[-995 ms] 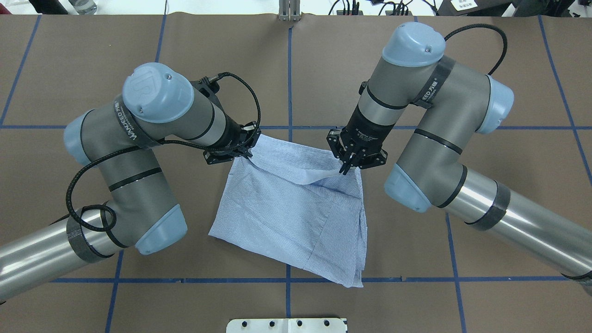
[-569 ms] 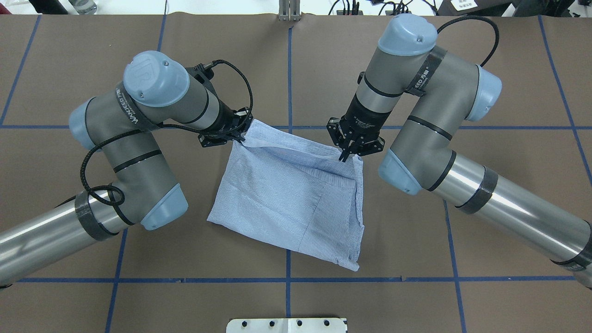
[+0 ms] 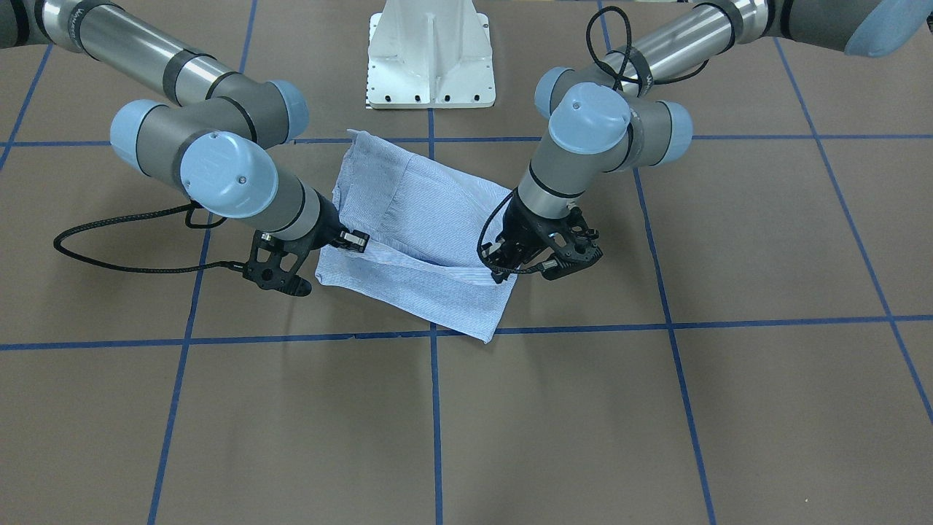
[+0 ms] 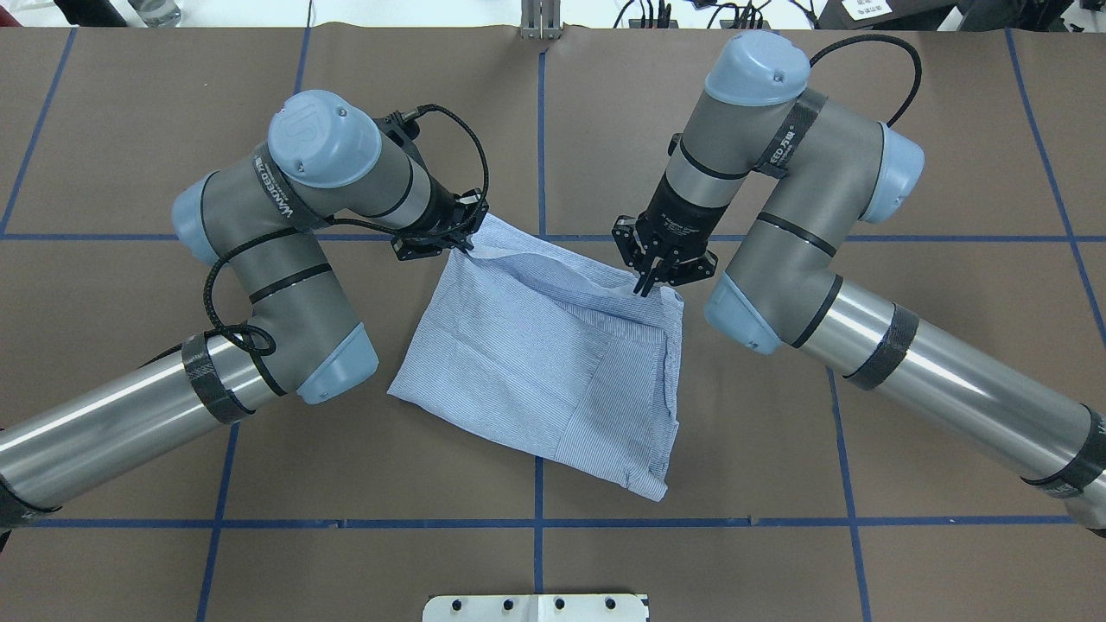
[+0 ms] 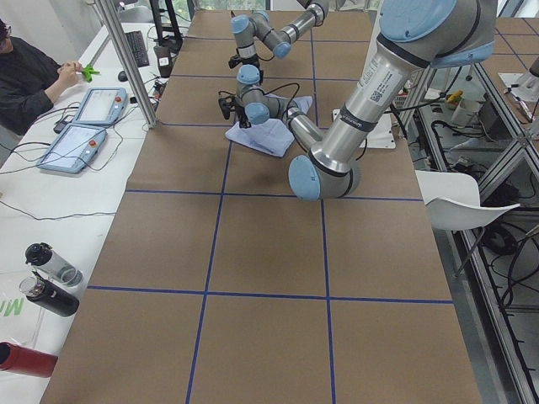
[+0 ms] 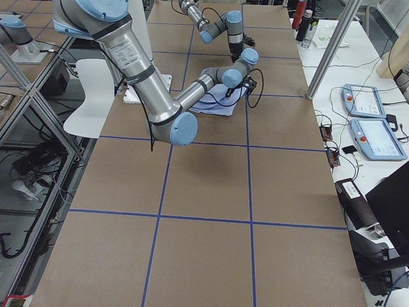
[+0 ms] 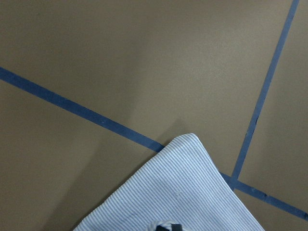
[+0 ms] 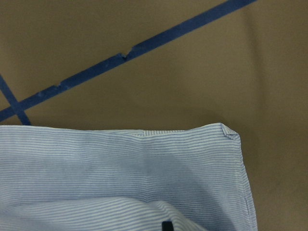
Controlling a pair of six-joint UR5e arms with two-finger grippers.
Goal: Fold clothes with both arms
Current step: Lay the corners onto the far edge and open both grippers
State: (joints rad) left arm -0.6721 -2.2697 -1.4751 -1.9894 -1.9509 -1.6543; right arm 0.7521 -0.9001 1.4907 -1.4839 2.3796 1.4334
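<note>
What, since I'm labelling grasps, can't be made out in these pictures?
- left gripper: overhead, its own wrist covers the fingertips; the left wrist view cuts them off at the bottom edge.
- shirt: collar, label and buttons show in no view, presumably folded inside.
- Side views: the shirt is too small for detail.

Robotics lab: tape-gridded table [image 4: 950,130], teach pendants [image 6: 377,137].

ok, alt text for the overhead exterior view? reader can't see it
A folded light blue-and-white striped shirt is pinched at its two far corners: the left gripper holds the far-left corner, the right gripper the far-right one. It lies on a brown table gridded with blue tape.
</note>
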